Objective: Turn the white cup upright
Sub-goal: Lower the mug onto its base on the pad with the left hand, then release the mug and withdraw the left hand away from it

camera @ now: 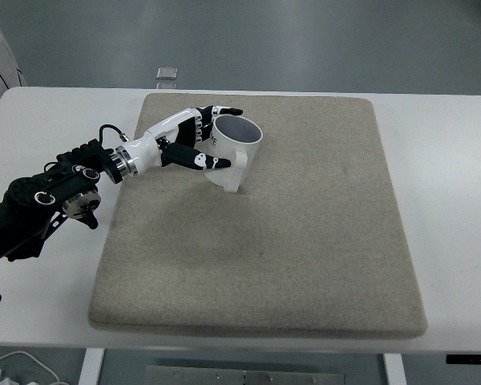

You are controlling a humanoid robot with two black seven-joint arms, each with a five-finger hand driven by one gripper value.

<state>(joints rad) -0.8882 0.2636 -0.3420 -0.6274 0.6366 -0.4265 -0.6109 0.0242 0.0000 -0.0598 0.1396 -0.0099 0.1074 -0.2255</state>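
A white cup (234, 151) leans to the right in my left hand over the beige mat (305, 241) near its far left part, mouth facing up and slightly toward the camera, handle pointing to the near right. My left hand (202, 138) comes in from the left edge and wraps the cup's left side. Its upper fingers (224, 111) lie along the rim's far side and the thumb (204, 161) presses the near wall. The cup's left wall shows between the fingers and the thumb.
The mat lies on a white table (449, 200). A small grey object (167, 74) sits at the table's far edge. Cables (16, 365) hang below the table's near left corner.
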